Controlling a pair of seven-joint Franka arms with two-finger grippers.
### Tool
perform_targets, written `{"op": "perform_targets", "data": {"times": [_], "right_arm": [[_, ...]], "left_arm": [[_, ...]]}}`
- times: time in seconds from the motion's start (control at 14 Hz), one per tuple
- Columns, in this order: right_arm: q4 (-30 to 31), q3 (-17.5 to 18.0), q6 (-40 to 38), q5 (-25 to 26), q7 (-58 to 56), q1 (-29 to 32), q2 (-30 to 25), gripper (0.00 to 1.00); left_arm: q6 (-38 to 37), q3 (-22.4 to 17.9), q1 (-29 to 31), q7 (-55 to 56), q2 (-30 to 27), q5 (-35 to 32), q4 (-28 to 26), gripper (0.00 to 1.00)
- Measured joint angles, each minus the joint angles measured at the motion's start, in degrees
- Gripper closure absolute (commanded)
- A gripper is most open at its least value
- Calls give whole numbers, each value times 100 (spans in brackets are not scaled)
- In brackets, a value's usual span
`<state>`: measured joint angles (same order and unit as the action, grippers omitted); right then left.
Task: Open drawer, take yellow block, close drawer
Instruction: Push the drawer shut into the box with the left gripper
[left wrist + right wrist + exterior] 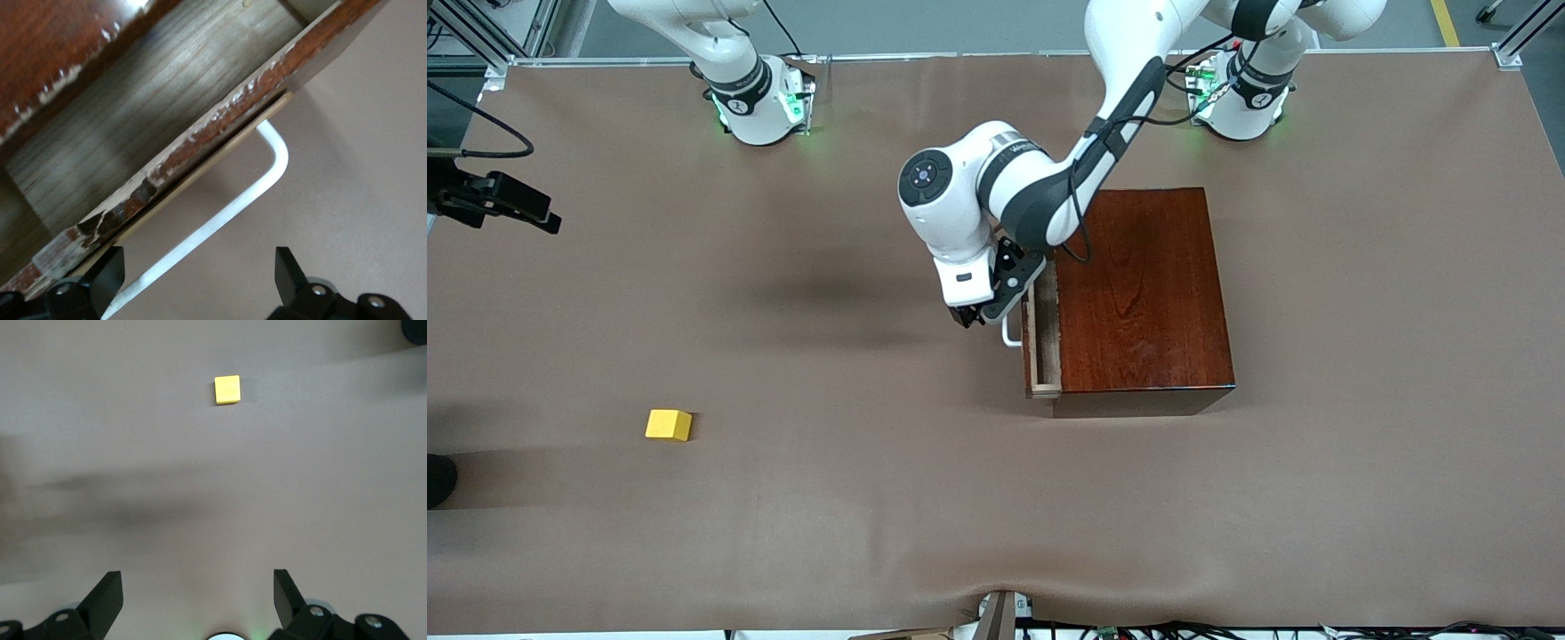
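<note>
Apparently at the drawer stage: left gripper [971, 318] moving at the white handle [1011, 336] of the drawer [1042, 338], fingers [107, 277] apart, straddling the bar without clamping it, as seen in the left wrist view. Drawer itself out of the dark reddish wooden box [1147, 293] by only a sliver, a thin strip of pale tray showing. Yellow block [669, 424] already out on the bare table, well apart from the box, toward the right arm's end and nearer to the front camera. Hard to say from this alone whether pulling or pushing; with the block outside, more likely the closing step. Calls next for a straight, level push on the drawer front or handle, along the drawer's own line, until flush with the box, keeping the fingers from snagging the bar and the box from sliding on the smooth cover. Right gripper [197, 580] waiting high over the table at its own end, looking down on the block, fingers spread and holding nothing. Underneath, a plain brown table covering [871, 533], matte, slightly rippled along the edge nearest the front camera, soft arm shadows across it. Around it, aluminium frame posts [1516, 36] at the corners, grey floor, a yellow floor line [1445, 22], cables [1227, 629] along the near edge.
</note>
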<state>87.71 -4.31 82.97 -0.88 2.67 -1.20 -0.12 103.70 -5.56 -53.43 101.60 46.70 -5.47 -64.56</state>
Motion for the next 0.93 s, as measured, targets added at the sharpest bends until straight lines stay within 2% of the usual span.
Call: {"op": "perform_targets", "data": {"times": [0.93], "right_arm": [[1, 19, 0, 0, -6, -2, 0, 0]], "left_arm": [[-428, 25, 338, 0, -24, 6, 1, 0]]}}
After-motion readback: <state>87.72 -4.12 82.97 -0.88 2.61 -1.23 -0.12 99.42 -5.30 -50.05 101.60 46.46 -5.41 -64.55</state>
